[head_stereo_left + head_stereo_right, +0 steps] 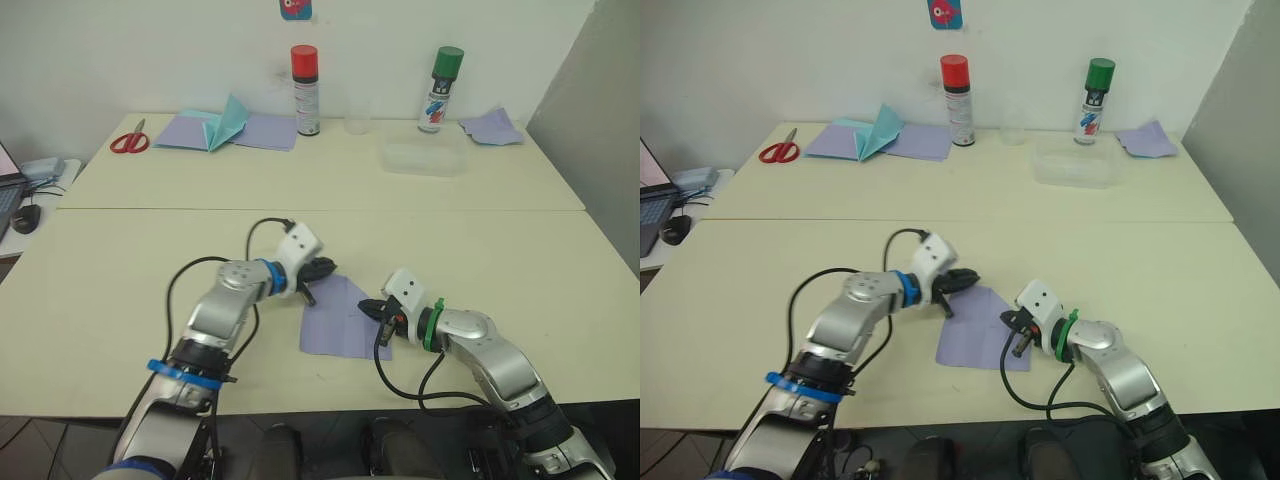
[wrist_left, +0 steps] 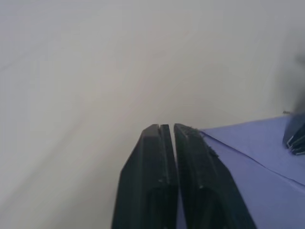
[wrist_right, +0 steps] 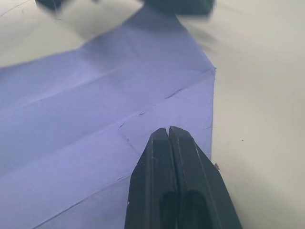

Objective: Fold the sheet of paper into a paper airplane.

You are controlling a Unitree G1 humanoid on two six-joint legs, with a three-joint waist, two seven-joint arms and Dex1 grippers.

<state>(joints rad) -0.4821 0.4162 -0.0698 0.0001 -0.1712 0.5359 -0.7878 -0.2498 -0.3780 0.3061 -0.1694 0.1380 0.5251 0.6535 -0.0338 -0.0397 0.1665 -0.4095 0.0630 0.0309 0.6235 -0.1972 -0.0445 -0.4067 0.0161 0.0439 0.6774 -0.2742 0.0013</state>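
A: Step in hand? Early fold, I judge. The paper (image 1: 340, 322) lies flat near the table's (image 1: 120, 290) front edge, about midway along it, not yet a wedge.

B: Left end effector (image 1: 318, 268)?

A: Fingers together, nothing between them, tip at the paper's far-left corner. Seems to be moving by that corner, not pinning it; whether it touches, I can't be sure.

B: And the right end effector (image 1: 372, 309)?

A: Fingers also together, empty, resting over the paper's right edge, toward its near-right corner. Looks like it is holding the sheet still.

B: Next move?

A: Likely one corner must be lifted and carried over to a crease line. That calls for one end effector to hold the sheet down while the other gets under a thin edge. Hard, since the paper lies flush on the table.

B: How does the paper look?

A: Lavender, thin, roughly four-sided, narrowing toward the far corner. Several straight creases cross it, plain in the right wrist view. One layer shows folded over along the right side.
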